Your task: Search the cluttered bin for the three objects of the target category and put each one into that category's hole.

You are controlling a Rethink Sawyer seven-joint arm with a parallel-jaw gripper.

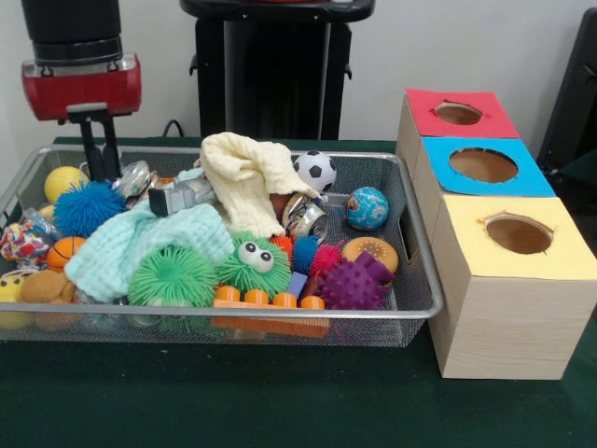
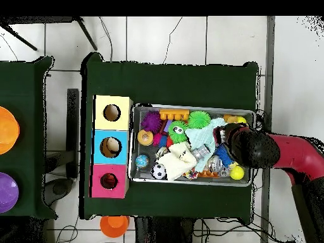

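The wire mesh bin (image 1: 373, 315) is full of toys; it also shows in the overhead view (image 2: 190, 106). My gripper (image 1: 103, 174) hangs low over the bin's far left corner in the front view, closed and empty, beside a blue spiky ball (image 1: 87, 207). In the overhead view the arm (image 2: 253, 149) covers it. The tan-brown plush animal (image 1: 42, 287) lies in the near left corner. A yellow toy (image 1: 9, 287) next to it is cut by the picture's edge. The tiger is hidden. The red-topped hole (image 1: 458, 113) is farthest back on the right and also shows in the overhead view (image 2: 109, 181).
The blue-topped hole (image 1: 483, 165) and yellow-topped hole (image 1: 519, 233) are in the same wooden box row. The bin also holds a cream cloth (image 1: 247, 177), a mint cloth (image 1: 140, 245), a green googly-eyed ball (image 1: 254, 264), a soccer ball (image 1: 316, 170), a yellow ball (image 1: 63, 180) and a purple spiky ball (image 1: 353, 285).
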